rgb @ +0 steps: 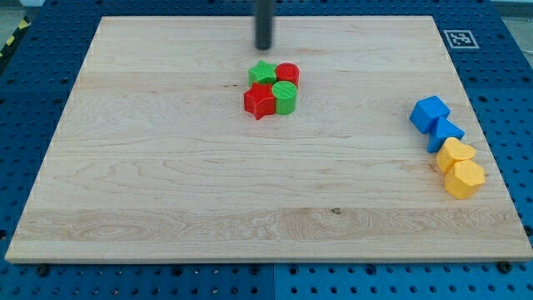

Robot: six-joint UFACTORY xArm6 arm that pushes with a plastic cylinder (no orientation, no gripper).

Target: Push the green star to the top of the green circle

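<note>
The green star point(262, 73) lies near the board's top middle, in a tight cluster. The green circle point(285, 97) sits just below and to the right of it. A red circle point(287, 74) is to the star's right and a red star point(260, 102) is below it, left of the green circle. All of them touch or nearly touch. My tip point(263, 47) is a dark rod coming down from the view's top, just above the green star with a small gap.
Two blue blocks point(429, 112) point(445, 133) and two yellow blocks point(455, 153) point(464, 178) form a diagonal row near the board's right edge. The wooden board point(166, 167) lies on a blue pegboard. A marker tag point(457, 37) is at the top right corner.
</note>
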